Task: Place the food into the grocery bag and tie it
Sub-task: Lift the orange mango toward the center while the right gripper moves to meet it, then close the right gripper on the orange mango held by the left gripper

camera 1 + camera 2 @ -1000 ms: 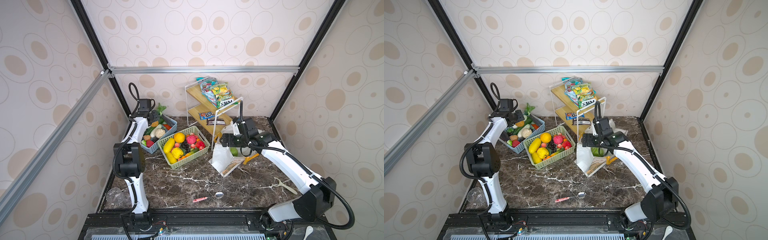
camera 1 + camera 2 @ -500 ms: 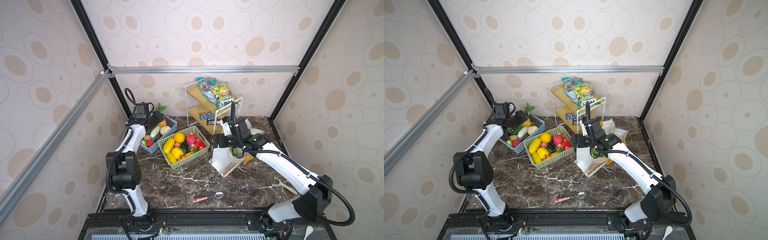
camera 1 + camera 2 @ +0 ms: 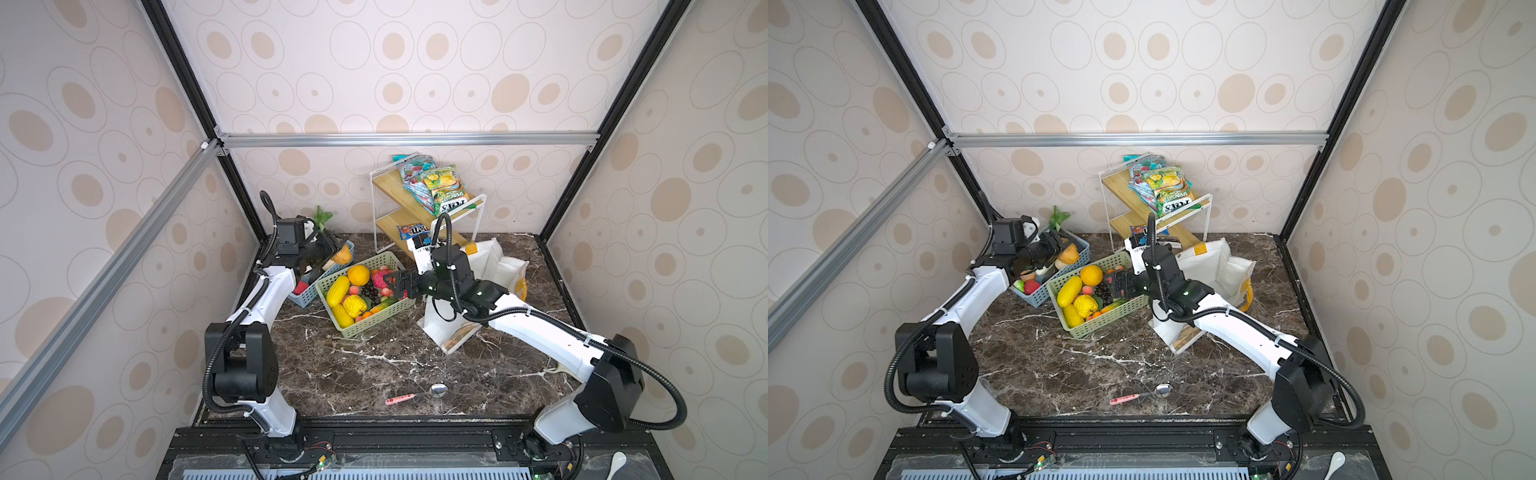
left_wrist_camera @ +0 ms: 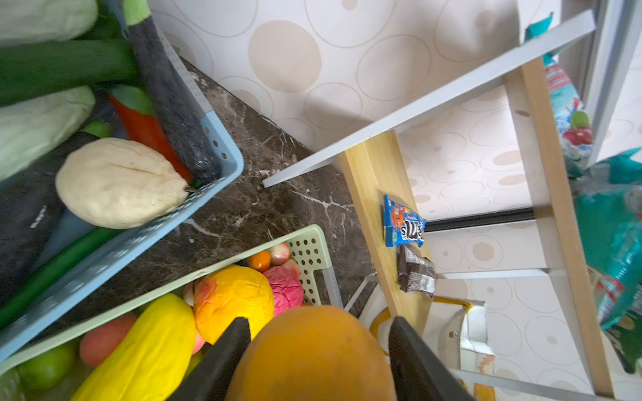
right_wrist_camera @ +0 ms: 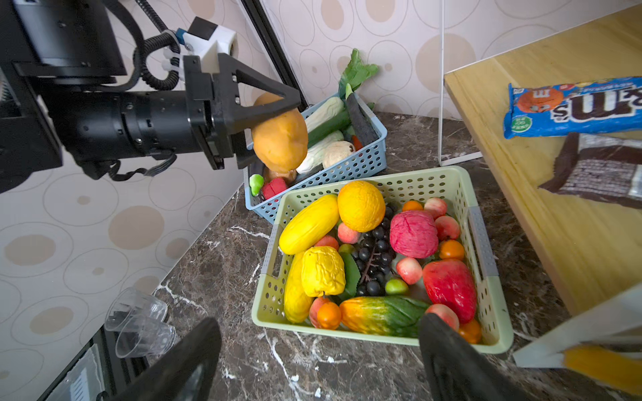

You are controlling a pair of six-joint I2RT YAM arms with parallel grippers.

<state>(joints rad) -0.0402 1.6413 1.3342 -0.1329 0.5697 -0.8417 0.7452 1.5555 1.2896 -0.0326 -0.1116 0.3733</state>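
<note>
The left end effector (image 4: 318, 326) is clamping the orange-brown oval toy food piece (image 5: 280, 142) across its middle, lifting it above the blue slotted plastic basket (image 5: 347, 168). It is likely handling as light, slightly squashy and rounded, so a mid-body grip is suiting it. The white fabric grocery bag with yellow handles (image 3: 494, 266) is sagging at 3 o'clock from the green slotted plastic basket (image 3: 374, 324). The right end effector (image 3: 390, 286), spread wide and empty, is hovering over that basket's 3 o'clock rim, crowding the route. The white-framed wooden shelf rack (image 3: 399, 216) is hemming in 12 o'clock.
</note>
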